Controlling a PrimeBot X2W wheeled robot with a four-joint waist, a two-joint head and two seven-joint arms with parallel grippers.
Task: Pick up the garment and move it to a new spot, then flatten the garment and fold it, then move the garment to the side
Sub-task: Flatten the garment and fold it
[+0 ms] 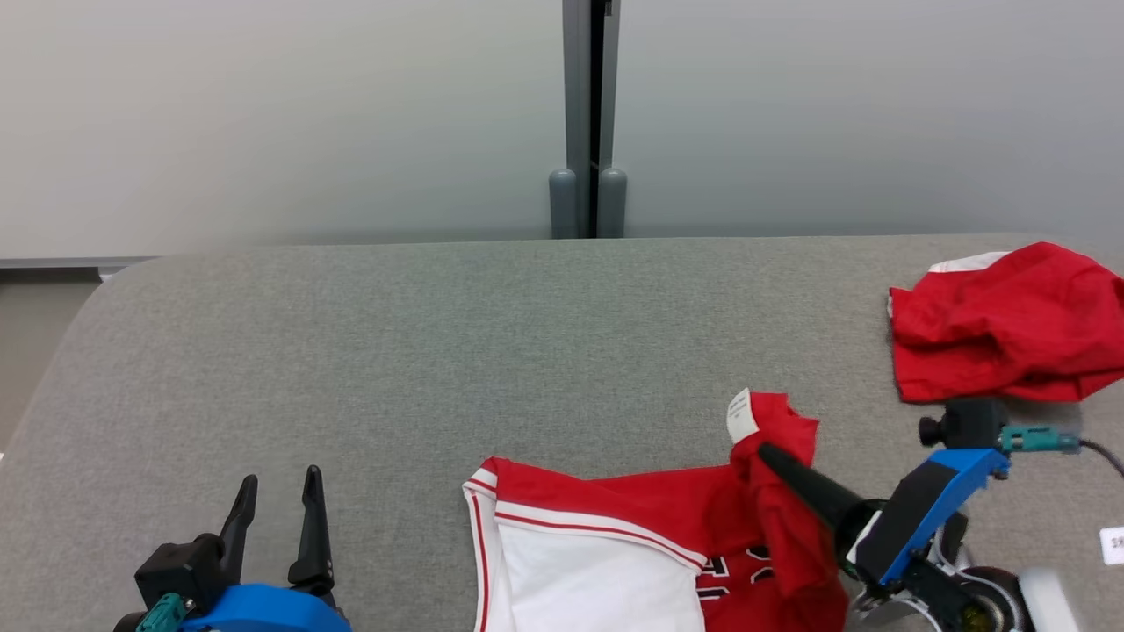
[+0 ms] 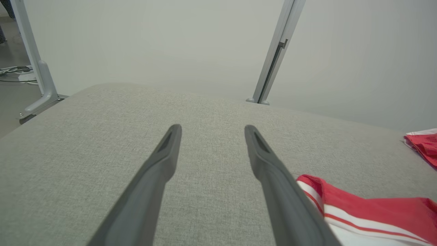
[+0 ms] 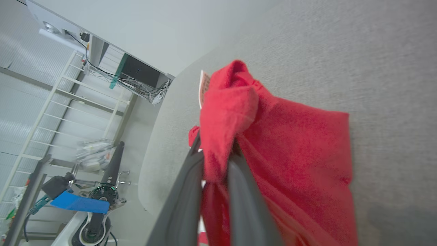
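A red and white jersey-like garment lies at the near edge of the grey padded table, running out of the head view at the bottom. My right gripper is shut on a raised red fold of it that carries a white label. In the right wrist view the red cloth drapes over and between the two dark fingers. My left gripper stands open over bare table at the lower left, holding nothing. In the left wrist view the garment's striped edge lies just right of the left gripper.
A second red garment lies bunched at the table's far right edge, also seen as red cloth in the left wrist view. A grey post stands behind the table against the pale wall. A small white tag lies at the right edge.
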